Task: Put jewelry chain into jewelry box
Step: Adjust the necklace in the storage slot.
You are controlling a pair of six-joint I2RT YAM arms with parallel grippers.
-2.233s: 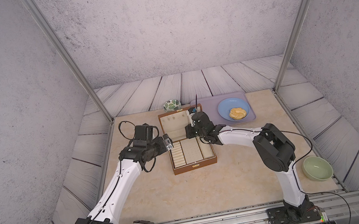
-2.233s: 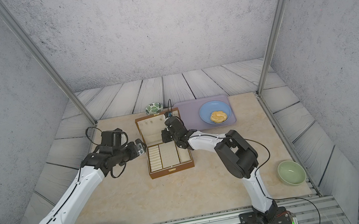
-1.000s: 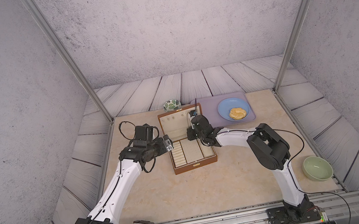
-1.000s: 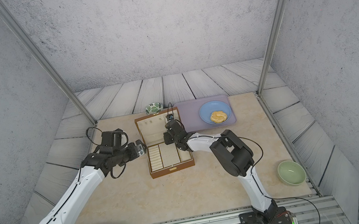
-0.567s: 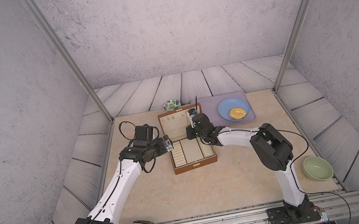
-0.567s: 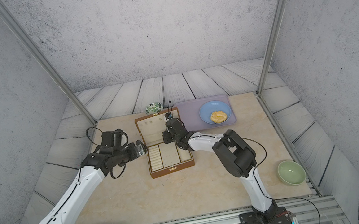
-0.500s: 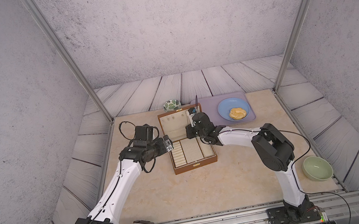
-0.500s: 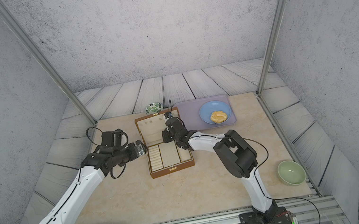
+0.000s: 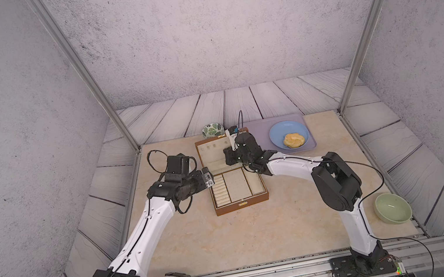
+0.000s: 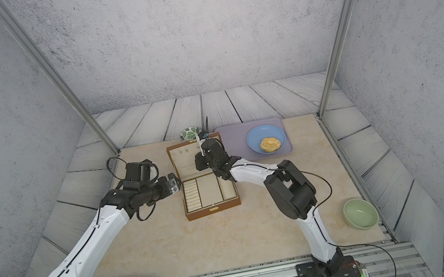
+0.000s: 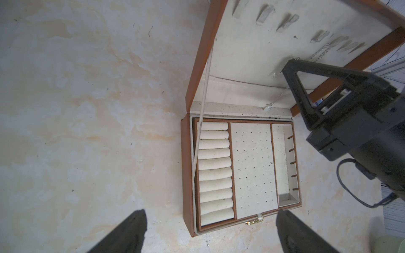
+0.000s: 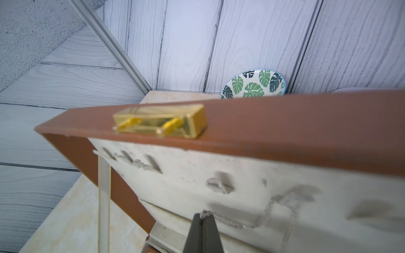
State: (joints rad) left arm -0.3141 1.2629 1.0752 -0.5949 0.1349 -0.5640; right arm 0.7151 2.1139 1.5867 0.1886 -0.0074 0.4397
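My right gripper (image 12: 202, 215) is clenched on one end of the jewelry chain (image 12: 252, 225), its tips pressed together close against the cream lining of the raised lid (image 12: 285, 122) of the jewelry box (image 9: 241, 205). From that pinch the chain runs across the lining to one of the lid hooks (image 12: 295, 193), and a second strand drops from there down the lining. Its small ring (image 11: 269, 107) lies just above the hinge, on the side of the narrow compartment (image 11: 285, 166). The whole chain is against the lid. My left gripper (image 11: 211, 212) is spread wide and grasps nothing, held beside the box's left side over the surface (image 9: 232, 236). A leaf-patterned bowl (image 12: 252, 85) sits just behind the lid.
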